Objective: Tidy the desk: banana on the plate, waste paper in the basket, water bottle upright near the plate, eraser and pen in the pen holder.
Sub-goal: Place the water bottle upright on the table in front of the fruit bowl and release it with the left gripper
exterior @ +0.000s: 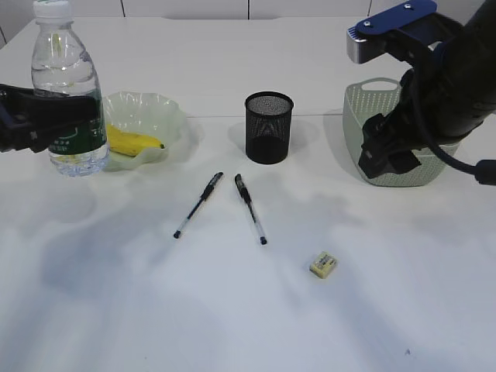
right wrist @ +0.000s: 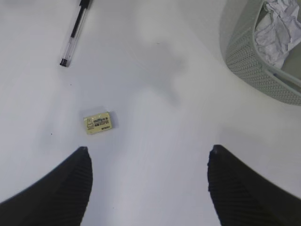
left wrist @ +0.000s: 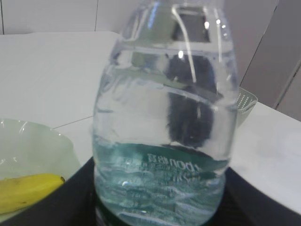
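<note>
The left gripper (exterior: pixel 54 124) clasps the upright water bottle (exterior: pixel 67 93) at the desk's (exterior: pixel 248 310) left edge, just beside the plate (exterior: pixel 143 116). The right gripper (right wrist: pixel 148 155) hangs with jaws wide above the eraser (right wrist: pixel 98 123), apart from it.

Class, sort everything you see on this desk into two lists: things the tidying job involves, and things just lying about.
Job things: banana, plate, water bottle, waste paper, basket, eraser, left pen, right pen, pen holder.

Lying about: nothing visible; every item on the desk belongs to the job.
</note>
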You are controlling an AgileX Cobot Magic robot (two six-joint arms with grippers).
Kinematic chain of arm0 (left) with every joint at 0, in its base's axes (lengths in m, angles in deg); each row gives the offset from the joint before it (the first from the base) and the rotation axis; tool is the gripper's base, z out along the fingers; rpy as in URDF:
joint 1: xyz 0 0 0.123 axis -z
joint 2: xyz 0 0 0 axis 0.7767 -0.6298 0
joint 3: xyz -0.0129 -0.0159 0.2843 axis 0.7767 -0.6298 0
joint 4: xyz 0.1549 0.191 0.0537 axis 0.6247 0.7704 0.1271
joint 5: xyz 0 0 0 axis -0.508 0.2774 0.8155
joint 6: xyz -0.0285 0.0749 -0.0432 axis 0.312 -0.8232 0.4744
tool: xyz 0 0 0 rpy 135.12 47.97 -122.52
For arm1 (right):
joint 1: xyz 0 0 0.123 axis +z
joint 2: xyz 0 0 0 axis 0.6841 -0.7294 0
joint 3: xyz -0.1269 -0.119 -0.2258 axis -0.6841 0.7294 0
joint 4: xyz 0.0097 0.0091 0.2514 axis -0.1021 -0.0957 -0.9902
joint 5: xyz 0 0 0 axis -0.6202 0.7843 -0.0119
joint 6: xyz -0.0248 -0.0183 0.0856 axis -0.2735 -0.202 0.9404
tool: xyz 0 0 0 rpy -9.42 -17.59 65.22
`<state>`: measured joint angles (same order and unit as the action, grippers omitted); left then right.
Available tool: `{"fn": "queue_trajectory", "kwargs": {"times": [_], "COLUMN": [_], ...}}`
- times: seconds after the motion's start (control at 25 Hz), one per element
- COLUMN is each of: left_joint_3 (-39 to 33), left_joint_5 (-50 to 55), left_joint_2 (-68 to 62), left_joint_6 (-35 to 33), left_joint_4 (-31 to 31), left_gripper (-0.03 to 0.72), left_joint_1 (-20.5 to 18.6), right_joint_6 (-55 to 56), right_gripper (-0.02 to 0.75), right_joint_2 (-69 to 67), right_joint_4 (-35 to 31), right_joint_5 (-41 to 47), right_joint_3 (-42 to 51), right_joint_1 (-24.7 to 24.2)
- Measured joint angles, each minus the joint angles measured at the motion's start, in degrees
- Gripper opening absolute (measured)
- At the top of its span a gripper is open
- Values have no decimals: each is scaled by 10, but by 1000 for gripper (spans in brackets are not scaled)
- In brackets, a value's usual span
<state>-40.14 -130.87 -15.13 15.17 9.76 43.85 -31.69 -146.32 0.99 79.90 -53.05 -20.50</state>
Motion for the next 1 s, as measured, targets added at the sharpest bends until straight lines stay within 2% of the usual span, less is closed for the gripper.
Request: {"fn": "queue_trajectory", "kwargs": {"times": [0.12, 0.28, 0.44, 0.84, 1.0], "left_joint_3": [0, 0, 0, 0, 1], "left_joint_5": [0, 0, -5, 0, 2], "left_joint_2": [0, 0, -16, -115, -150], "left_joint_6": [-13, -74, -118, -154, -178], "left_joint_4": [0, -7, -48, -113, -138], "left_gripper": [393, 391, 389, 388, 388], "left_joint_1": [0, 0, 0, 1, 16], "right_joint_6": [1, 1, 1, 1, 1], "right_gripper": [570, 571, 571, 571, 571], "right_joint_2": [0, 0, 0, 0, 0], "right_joint_4": [1, 1, 1, 2, 2], "right_joint_5": [0, 4, 7, 11, 12], "right_joint_3": [0, 0, 0, 0, 0], "right_joint_1": [0, 0, 0, 0, 0]}}
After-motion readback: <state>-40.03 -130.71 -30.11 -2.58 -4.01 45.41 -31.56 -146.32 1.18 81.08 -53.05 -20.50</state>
